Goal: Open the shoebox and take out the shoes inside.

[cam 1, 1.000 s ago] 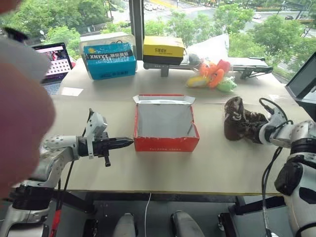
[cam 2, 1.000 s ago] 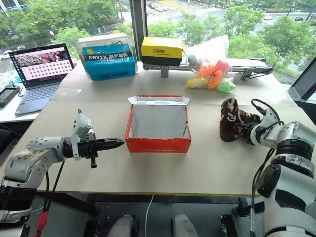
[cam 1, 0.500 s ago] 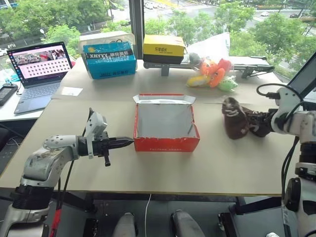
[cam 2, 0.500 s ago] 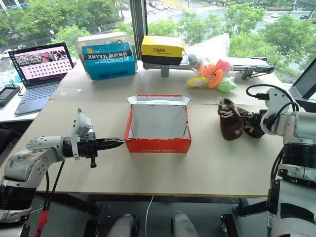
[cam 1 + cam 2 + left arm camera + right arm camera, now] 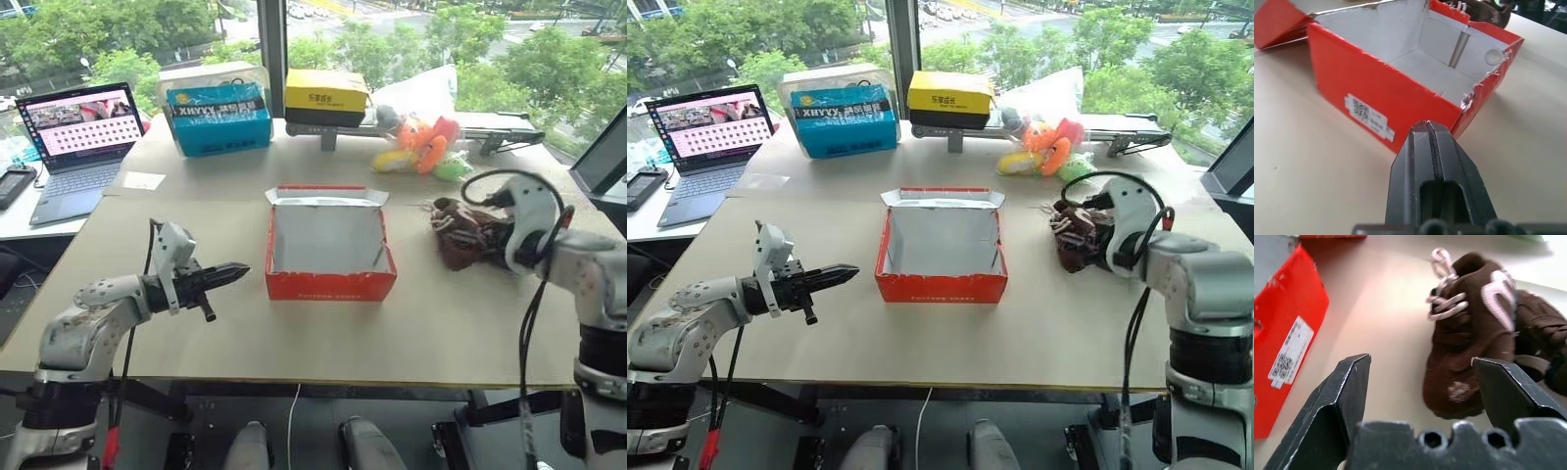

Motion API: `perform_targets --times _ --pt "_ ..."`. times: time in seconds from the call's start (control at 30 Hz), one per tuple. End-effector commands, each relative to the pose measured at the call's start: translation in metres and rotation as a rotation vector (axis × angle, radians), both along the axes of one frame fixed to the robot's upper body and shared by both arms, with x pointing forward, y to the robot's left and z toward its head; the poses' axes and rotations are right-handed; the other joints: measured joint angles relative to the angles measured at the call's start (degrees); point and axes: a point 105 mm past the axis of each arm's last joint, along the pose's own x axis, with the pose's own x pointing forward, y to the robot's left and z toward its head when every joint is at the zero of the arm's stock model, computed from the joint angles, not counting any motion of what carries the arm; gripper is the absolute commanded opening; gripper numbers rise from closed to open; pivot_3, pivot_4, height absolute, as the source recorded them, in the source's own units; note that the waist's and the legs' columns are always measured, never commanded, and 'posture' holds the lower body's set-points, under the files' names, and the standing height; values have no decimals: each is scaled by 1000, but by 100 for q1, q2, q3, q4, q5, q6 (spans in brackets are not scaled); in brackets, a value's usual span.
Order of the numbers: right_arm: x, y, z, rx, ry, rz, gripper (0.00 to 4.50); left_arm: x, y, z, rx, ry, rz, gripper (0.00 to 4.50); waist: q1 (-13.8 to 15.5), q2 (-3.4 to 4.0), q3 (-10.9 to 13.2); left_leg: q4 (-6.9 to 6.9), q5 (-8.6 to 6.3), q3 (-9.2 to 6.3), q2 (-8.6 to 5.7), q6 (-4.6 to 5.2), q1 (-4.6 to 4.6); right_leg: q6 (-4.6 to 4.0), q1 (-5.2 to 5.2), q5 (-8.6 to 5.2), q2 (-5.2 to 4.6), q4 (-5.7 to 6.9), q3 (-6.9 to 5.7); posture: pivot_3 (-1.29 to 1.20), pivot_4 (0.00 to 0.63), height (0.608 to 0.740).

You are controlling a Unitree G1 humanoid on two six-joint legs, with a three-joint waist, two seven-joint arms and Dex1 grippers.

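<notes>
On the table, the shoebox (image 5: 330,245) is standing open, shoes (image 5: 468,233) lying beside it.
Right gripper (image 5: 1420,377) is hanging spread wide, left gripper (image 5: 1431,142) clenched empty; backing away gently seems wisest.

The shoebox (image 5: 330,243) sits open at the middle of the table (image 5: 323,328), and nothing lies in it. The 2 shoes (image 5: 466,233) lie on the table to its right, well apart from it. The left gripper (image 5: 235,270) hangs just left of the box's near left corner, and the right gripper (image 5: 1420,382) is beside the shoes. Along the far edge stand 2 boxes (image 5: 217,118), with plush toys (image 5: 423,147) to their right. A laptop (image 5: 76,127) sits far left.
</notes>
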Motion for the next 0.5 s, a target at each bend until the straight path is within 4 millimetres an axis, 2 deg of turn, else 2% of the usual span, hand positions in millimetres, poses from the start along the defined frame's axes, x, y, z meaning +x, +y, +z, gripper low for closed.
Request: perform_targets --times 0.03,0.13,0.23,0.33,0.4,0.5 --pt "-19 27 7 31 -62 136 3935 8 23 12 -32 -89 159 0 28 0 0 0 0 0 2 0 0 0 0 0 1 0 0 0 150 716" --pt "-28 24 -19 29 -6 84 3935 18 47 8 -42 -145 363 0 56 -1 -1 0 0 -1 3 0 1 0 0 -1 1 2 -1 0 150 716" --pt "-36 16 -46 -28 16 8 3935 23 75 -11 -33 -131 566 0 76 -7 -5 1 0 0 2 0 3 1 5 0 0 -1 -1 0 150 716" --pt "-38 5 -61 -65 -33 -117 3935 24 95 -25 -37 -135 721 0 79 -7 -5 2 0 1 1 0 3 1 3 1 -1 0 -1 0 150 716" --pt "-40 -6 -74 -149 -58 -231 3935 19 101 -37 -18 -123 782 0 76 -7 -6 4 0 1 1 -1 2 2 2 4 -1 0 -1 0 150 716" --pt "-43 -10 -83 -207 -109 -322 3935 16 107 -50 -28 -110 851 0 75 -11 -11 6 -1 2 1 -2 3 -2 2 6 -2 -3 0 0 150 716"
